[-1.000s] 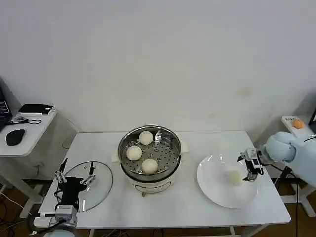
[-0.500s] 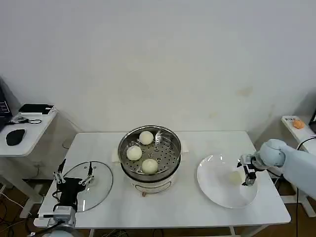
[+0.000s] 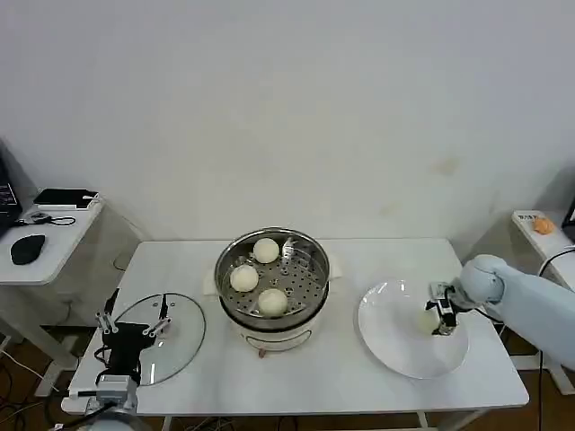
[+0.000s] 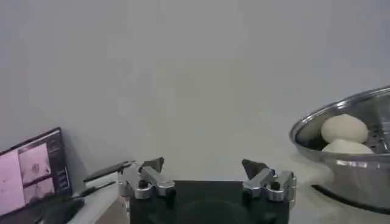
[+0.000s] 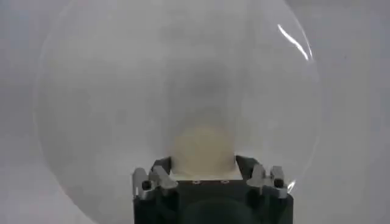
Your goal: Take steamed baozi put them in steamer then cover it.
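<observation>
Fourth baozi [image 3: 428,321]: on white plate [image 3: 395,346], between our right gripper's [image 3: 439,318] spread jaws, not yet clenched. Three buns sit in steamer [image 3: 272,272]. Left gripper [image 3: 133,329] released above cover [image 3: 180,334]. Next: clench, lift.

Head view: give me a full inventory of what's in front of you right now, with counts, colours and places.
steamed baozi: four, cream-white; three on the perforated tray in the steamer, one on the white plate between the right gripper's fingers.
steamer: one, shiny steel on a white base; table centre.
cover: one, clear glass with metal rim; flat on the table, left of the steamer.
white plate: one, white; table right.
table: one, white.
side desk: one, white, far left; carries a dark mouse and a black device.
left gripper: open, over the cover's near edge.
right gripper: over the plate, fingers either side of the last bun.
</observation>
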`<state>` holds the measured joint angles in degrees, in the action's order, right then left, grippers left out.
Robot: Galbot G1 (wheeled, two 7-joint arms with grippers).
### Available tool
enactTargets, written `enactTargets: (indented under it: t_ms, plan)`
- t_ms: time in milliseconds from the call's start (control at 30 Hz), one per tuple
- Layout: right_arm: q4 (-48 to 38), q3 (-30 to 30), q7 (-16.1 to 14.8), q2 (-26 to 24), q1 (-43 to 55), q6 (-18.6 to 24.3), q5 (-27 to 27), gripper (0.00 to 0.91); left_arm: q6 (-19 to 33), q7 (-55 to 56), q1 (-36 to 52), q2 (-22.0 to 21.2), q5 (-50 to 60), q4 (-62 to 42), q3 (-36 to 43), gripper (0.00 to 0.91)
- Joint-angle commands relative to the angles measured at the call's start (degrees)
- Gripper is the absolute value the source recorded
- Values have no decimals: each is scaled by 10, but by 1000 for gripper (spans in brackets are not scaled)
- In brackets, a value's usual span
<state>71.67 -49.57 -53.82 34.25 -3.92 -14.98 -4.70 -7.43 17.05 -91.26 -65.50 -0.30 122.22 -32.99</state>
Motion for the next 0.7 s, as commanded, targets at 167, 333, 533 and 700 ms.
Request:
enactTargets:
  t_ms: [167,333,533,700]
  plan:
    - [15,-9,-15,-8,32,-4,4,635,0,0,-2,2,-1,3,-7,907]
    - [64,-27,-28,-37,119,-12,35,635,1,0,1,2,-2,0,-7,907]
    - [104,-89,-23,-24,254,-39,113,645,1,0,12,0,1,-8,2,907]
    - [112,-172,-4,57,386,-80,201,645,-1,0,14,2,1,-6,1,907]
